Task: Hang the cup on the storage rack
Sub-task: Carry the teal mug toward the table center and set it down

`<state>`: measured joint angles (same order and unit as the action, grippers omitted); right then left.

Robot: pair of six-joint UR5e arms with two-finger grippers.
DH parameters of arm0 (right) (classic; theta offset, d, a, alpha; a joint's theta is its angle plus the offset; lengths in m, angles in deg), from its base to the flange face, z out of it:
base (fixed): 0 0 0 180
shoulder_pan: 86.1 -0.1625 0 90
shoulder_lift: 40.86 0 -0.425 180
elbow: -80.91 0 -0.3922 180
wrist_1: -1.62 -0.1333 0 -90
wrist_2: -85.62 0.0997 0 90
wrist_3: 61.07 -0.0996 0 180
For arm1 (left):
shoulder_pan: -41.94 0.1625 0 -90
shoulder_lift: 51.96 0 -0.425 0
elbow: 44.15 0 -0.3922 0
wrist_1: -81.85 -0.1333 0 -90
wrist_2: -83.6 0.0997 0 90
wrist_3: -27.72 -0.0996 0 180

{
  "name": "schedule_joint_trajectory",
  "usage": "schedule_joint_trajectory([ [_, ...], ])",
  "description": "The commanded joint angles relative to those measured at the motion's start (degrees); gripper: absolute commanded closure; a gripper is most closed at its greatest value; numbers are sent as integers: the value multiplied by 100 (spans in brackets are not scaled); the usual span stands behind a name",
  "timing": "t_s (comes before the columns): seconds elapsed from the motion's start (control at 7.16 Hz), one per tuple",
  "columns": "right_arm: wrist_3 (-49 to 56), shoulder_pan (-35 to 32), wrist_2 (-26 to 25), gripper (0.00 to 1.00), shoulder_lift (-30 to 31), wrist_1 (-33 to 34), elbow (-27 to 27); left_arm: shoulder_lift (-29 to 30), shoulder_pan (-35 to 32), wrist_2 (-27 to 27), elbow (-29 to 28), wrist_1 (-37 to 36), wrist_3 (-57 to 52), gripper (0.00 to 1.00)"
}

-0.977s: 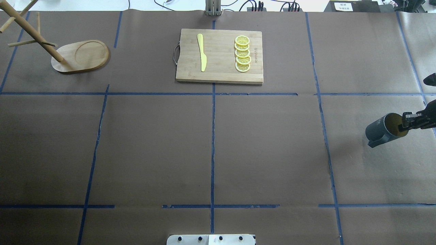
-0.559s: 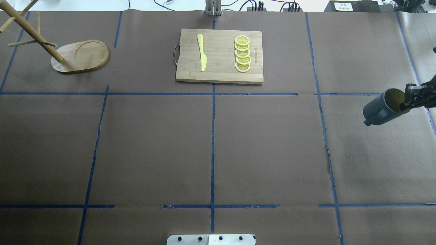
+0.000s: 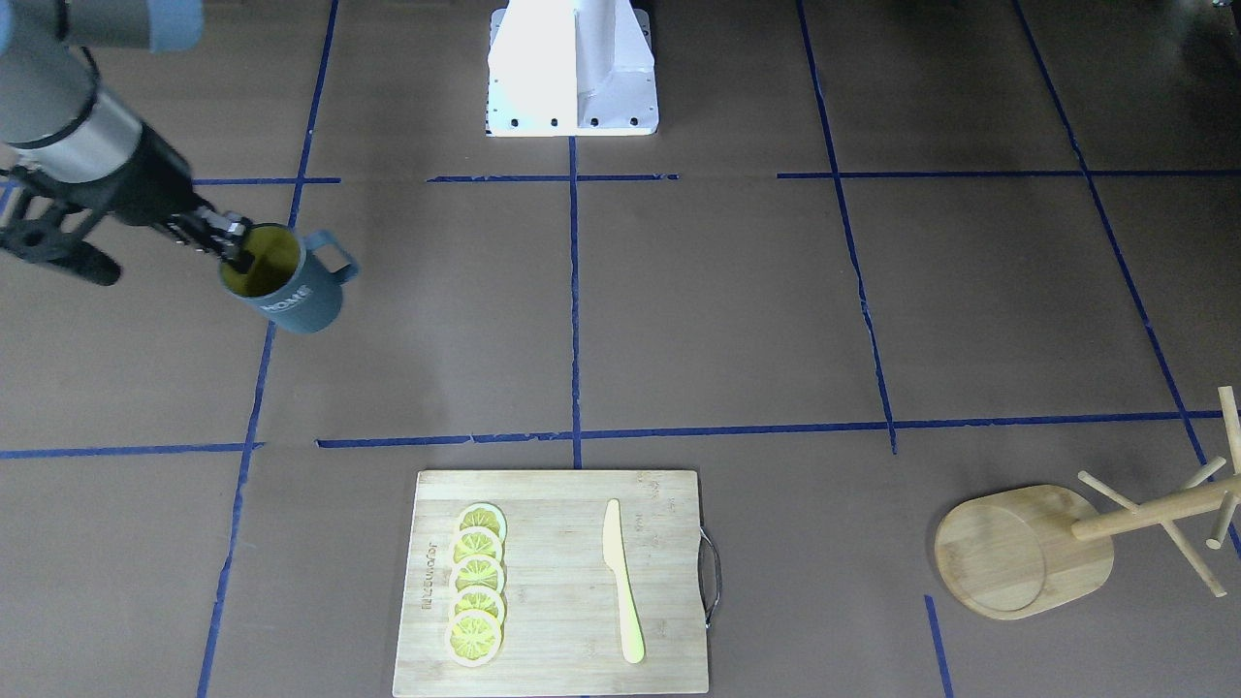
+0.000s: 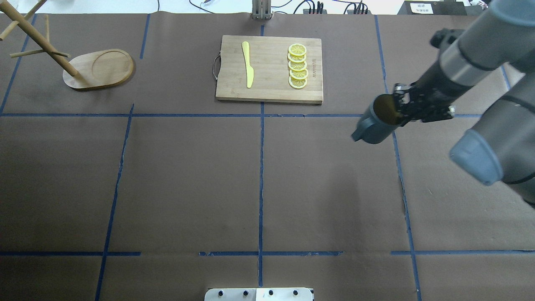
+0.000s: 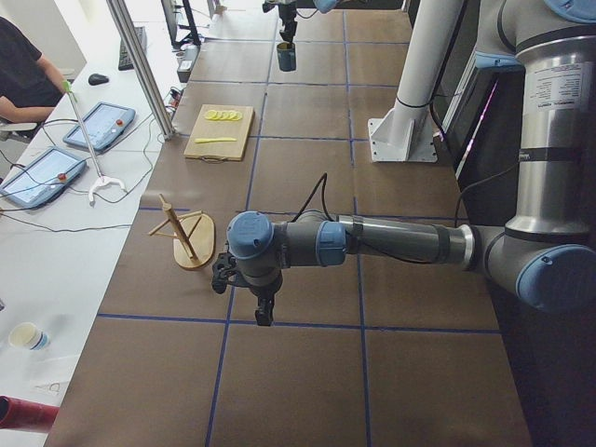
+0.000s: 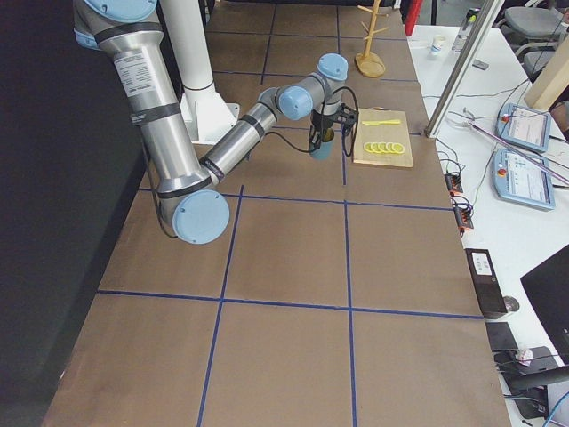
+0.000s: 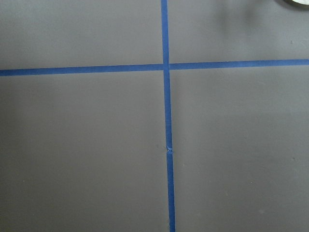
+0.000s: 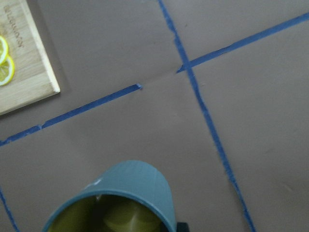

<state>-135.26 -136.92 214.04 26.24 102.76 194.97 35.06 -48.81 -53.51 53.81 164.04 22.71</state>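
Observation:
The dark blue-grey cup (image 4: 375,125) hangs above the table, tilted, its yellow-green inside showing. My right gripper (image 4: 400,109) is shut on its rim, one finger inside. In the front-facing view the cup (image 3: 286,283) shows its white lettering and its loop handle points toward the table's middle. Its rim fills the bottom of the right wrist view, cup (image 8: 123,195). The wooden storage rack (image 4: 99,69) stands at the far left with bare pegs, far from the cup. My left gripper (image 5: 264,315) hovers low over the table near the rack (image 5: 189,244); I cannot tell whether it is open or shut.
A wooden cutting board (image 4: 269,94) with several lemon slices (image 4: 298,66) and a yellow knife (image 4: 248,63) lies at the far centre, just left of the cup. Blue tape lines cross the brown table. A person sits at a side desk (image 5: 23,79).
My right arm has carried the cup from the table's right edge leftward and away, to the tape line beside the cutting board. The rack and board have not moved.

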Motion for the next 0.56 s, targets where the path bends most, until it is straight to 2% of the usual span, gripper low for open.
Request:
schedule_joint_trajectory([
  [0.0, -1575, 1280, -938, 100, -1412, -7, -827, -1, 4, 0, -5, 0, 0, 0],
  [0.28, -1966, 1871, -1467, 99, -2233, -24, -1690, -1, 4, 9, -40, 0, -9, 0],
  [0.42, -2064, 2039, -1582, 99, -2332, -24, -1929, -1, 4, 9, -84, 8, -9, 0],
])
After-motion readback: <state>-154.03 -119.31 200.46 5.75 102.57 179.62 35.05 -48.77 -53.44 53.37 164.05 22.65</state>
